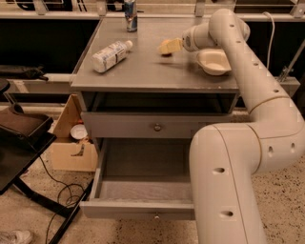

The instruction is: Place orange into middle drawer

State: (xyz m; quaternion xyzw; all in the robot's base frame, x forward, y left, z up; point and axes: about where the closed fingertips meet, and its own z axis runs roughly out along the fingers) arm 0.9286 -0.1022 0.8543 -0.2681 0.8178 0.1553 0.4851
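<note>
My gripper [169, 46] is over the back middle of the grey counter [143, 76], just left of the cream bowl [213, 62]. Only a small dark orange sliver of the orange [165, 54] shows under the gripper's tip, at counter level; the rest is hidden by the gripper. The middle drawer [138, 208] is pulled open below, its inside bare, with its knob on the front panel. The matching grey drawer above it [143, 126] is partly open. My arm reaches up along the right side and covers the right part of the open drawer.
A clear plastic bottle [110, 56] lies on its side on the counter's left. A can [130, 9] stands at the back edge. A cardboard box [71, 147] sits on the floor left of the drawers, with a black stand [19, 138] and cables further left.
</note>
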